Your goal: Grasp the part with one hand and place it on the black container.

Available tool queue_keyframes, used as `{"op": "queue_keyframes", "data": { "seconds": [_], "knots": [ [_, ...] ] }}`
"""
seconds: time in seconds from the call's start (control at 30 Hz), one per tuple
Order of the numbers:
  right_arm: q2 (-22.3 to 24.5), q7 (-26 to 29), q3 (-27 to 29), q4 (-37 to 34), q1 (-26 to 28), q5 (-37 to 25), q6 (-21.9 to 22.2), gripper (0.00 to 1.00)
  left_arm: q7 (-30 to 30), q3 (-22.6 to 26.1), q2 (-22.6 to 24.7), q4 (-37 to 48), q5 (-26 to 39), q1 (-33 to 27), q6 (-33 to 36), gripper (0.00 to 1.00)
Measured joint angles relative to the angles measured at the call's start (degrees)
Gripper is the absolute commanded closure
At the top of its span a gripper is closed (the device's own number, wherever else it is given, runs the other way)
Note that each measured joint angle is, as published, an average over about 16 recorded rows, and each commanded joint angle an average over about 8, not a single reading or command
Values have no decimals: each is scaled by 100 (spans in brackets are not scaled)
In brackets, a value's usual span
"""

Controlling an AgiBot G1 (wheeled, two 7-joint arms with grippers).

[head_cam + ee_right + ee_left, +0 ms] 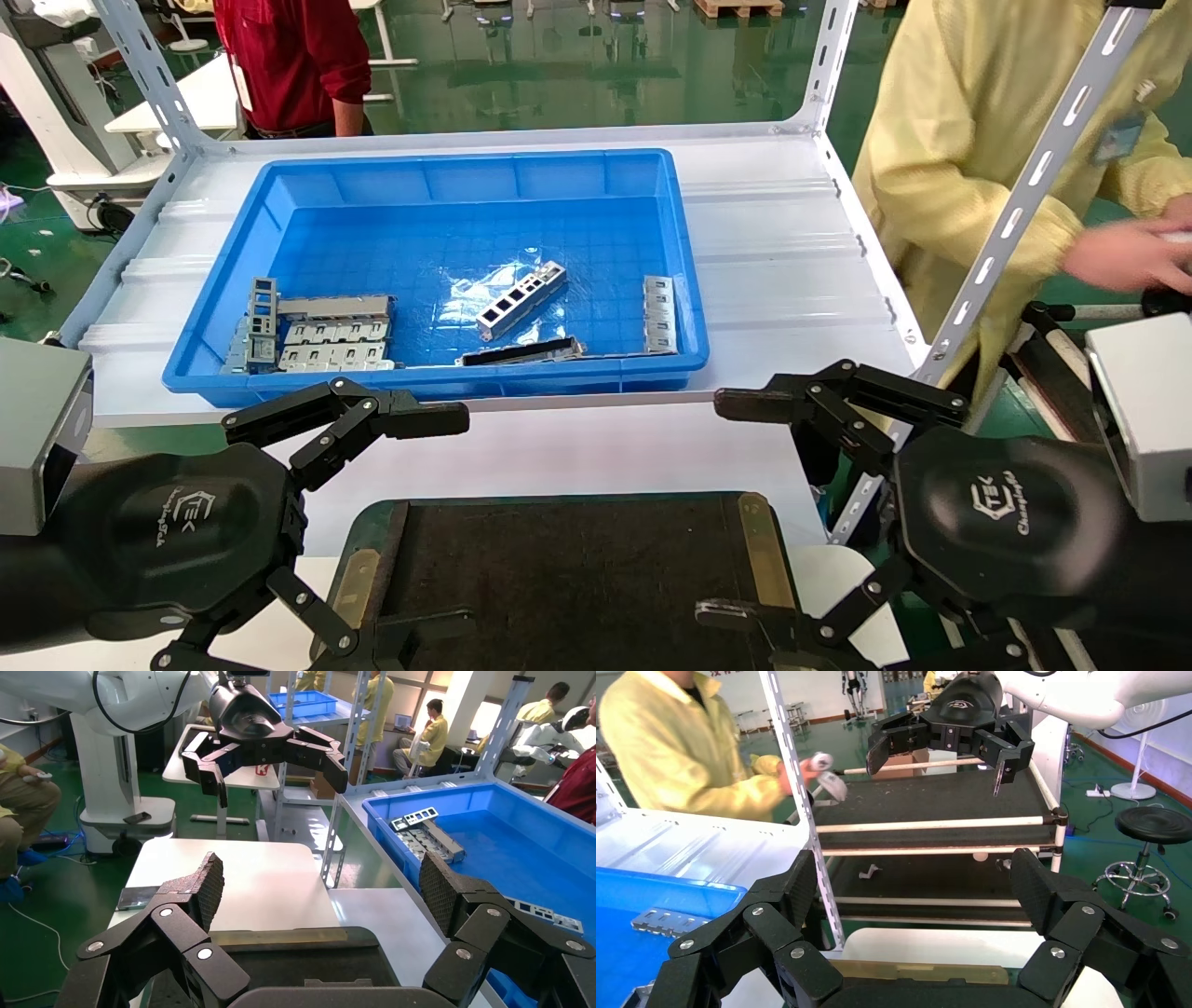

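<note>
The part (pixel 521 300), a narrow silver-grey bar with square holes, lies slantwise in the middle of the blue bin (pixel 428 168). The black container (pixel 577 578), a flat black tray with brass strips, sits on the white table right in front of me. My left gripper (pixel 456 522) hangs open at the tray's left side. My right gripper (pixel 724 508) hangs open at its right side. Both are empty and well short of the part. In the left wrist view my left gripper (pixel 916 881) is wide open over the tray's brass strip (pixel 919 971). In the right wrist view my right gripper (pixel 323 881) is wide open over the tray (pixel 302 959).
In the bin lie stacked wider grey pieces (pixel 321 335) at the left, a dark flat strip (pixel 521 352) near the front wall, and a perforated piece (pixel 658 315) at the right. A slanted shelf upright (pixel 1024 186) and a person in yellow (pixel 978 140) stand close on the right.
</note>
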Motion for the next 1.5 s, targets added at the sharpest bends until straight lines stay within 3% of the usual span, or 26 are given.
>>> {"op": "queue_keyframes", "data": {
  "seconds": [1.07,1.5],
  "knots": [
    [0,-1,0,-1,1,0,-1,0,32,-3,5,-13,33,-12,-27,0],
    [0,-2,-3,-5,3,1,-2,0,64,64,110,-2,400,-176,-376,0]
  ]
}}
